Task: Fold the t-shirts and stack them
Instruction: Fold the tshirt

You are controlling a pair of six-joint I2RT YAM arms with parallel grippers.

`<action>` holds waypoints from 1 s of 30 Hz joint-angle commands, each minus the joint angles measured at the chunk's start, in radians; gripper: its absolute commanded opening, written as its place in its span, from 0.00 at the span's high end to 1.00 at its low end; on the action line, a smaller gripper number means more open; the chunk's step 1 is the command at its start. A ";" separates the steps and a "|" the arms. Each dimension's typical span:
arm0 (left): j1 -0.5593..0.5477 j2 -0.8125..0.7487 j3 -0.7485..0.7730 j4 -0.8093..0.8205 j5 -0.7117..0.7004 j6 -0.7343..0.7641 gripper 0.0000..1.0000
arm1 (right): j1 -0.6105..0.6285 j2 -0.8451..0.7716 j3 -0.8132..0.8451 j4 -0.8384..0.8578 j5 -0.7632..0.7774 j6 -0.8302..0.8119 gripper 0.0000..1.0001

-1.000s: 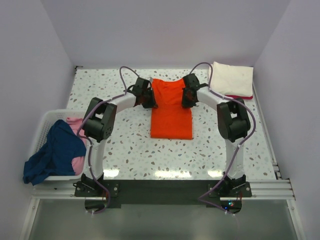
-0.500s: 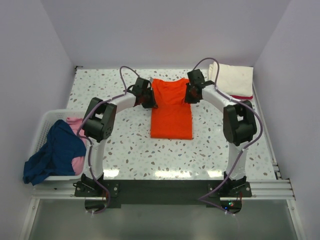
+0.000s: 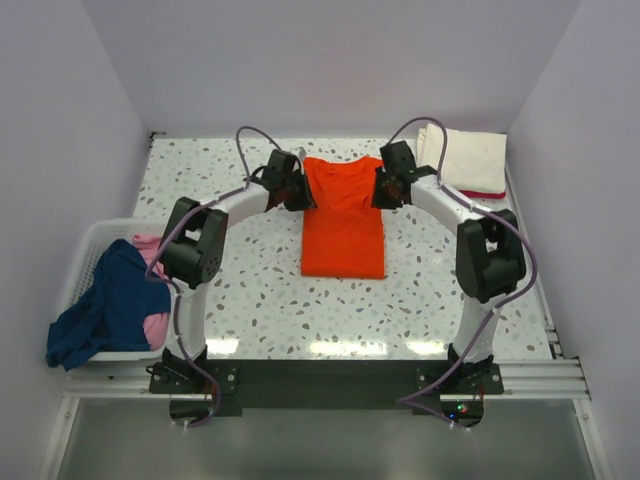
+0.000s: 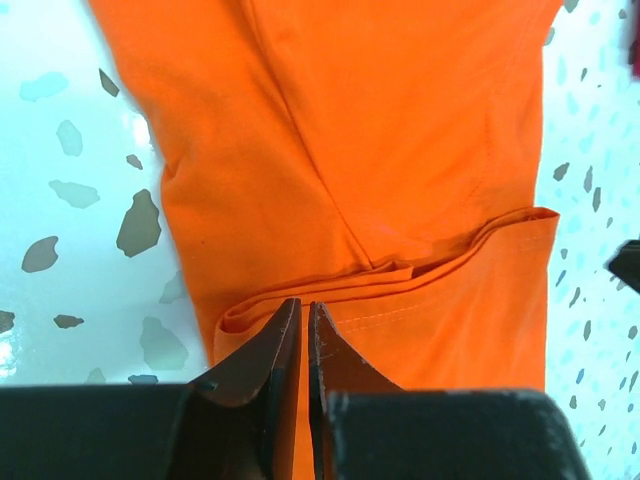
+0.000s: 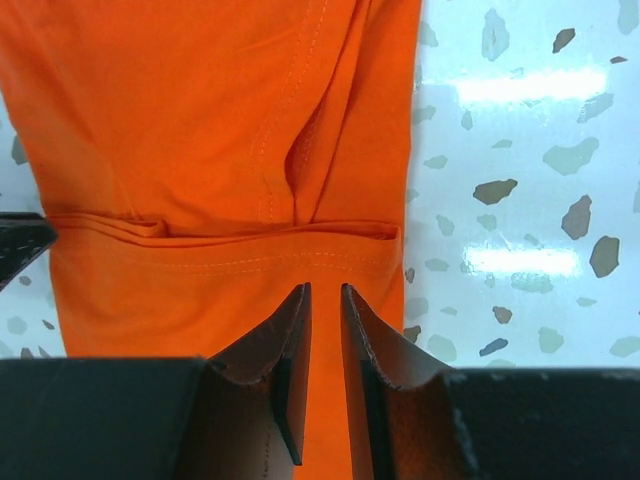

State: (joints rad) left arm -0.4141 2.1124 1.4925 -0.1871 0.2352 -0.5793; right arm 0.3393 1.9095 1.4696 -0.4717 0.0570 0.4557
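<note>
A bright orange t-shirt (image 3: 343, 220) lies folded into a narrow rectangle in the middle of the table, with a folded layer's edge across its middle. My left gripper (image 3: 297, 190) hovers at that edge's left end. In its wrist view, the left gripper (image 4: 304, 303) has its jaws a thin slit apart, with only cloth below them. My right gripper (image 3: 386, 188) is at the right end. In the right wrist view, its jaws (image 5: 325, 288) stand clearly apart over the orange cloth (image 5: 220, 270), holding nothing. A folded cream-white t-shirt (image 3: 468, 158) lies back right on a red one (image 3: 480, 193).
A white slatted basket (image 3: 92, 240) stands at the left edge, with a navy t-shirt (image 3: 108, 305) spilling over it and a pink one (image 3: 151, 250) beneath. Grey walls close the table on three sides. Speckled tabletop (image 3: 250, 290) shows around the orange shirt.
Both grippers have loosened from the orange shirt's folded edge. The right arm has swung outward and back, and the left has lifted slightly. The shirt lies as before.
</note>
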 commanded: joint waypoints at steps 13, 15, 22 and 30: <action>0.000 -0.029 -0.119 0.061 -0.059 -0.027 1.00 | -0.028 0.161 0.012 -0.005 0.010 0.014 0.82; 0.000 -0.031 -0.130 0.072 -0.056 -0.031 1.00 | -0.039 0.168 0.003 -0.005 -0.002 0.015 0.83; 0.005 -0.026 -0.132 0.064 -0.063 -0.040 1.00 | -0.065 0.168 0.000 -0.007 -0.049 0.028 0.84; 0.012 -0.035 -0.158 0.066 -0.079 -0.048 1.00 | -0.077 0.161 -0.023 -0.013 -0.046 0.031 0.85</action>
State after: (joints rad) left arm -0.4164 2.0933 1.3640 -0.1066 0.2050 -0.6277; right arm 0.2798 2.0598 1.4677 -0.4683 -0.0189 0.4870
